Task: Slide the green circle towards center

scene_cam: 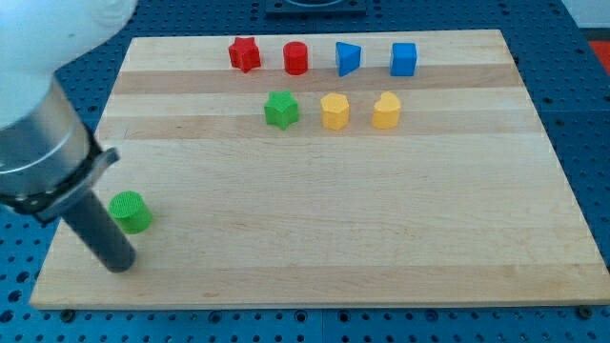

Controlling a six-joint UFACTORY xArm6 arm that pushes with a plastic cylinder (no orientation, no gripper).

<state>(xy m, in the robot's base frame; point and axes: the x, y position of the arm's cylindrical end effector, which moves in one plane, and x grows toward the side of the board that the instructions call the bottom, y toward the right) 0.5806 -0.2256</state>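
The camera view looks down on a pale wooden board point(381, 219) lying on a blue perforated table point(591, 114); nothing here is a container, and all the blocks sit straight on the board's surface. Eight blocks show in all: two red, two blue, two yellow and two green. Along the view's top runs a row of four, from the view's left to right a red star point(245, 53), a red cylinder point(296, 58), a blue wedge-like block point(348, 58) and a blue cube point(404, 59). Just below that row stand three more: a green star point(281, 110), a yellow hexagon point(335, 110) and a yellow block point(386, 110) with a notched top, perhaps a heart. The green circle point(130, 211) is well apart from all of these, near the board's left edge in the view's lower left, far from the centre. The arm carries no claw, so there is nothing to be released or clenched; it ends in a dark rod coming down from the view's upper left. My tip point(118, 263) rests on the board just below and slightly left of the green circle, the rod's side close beside it; whether they touch cannot be told.
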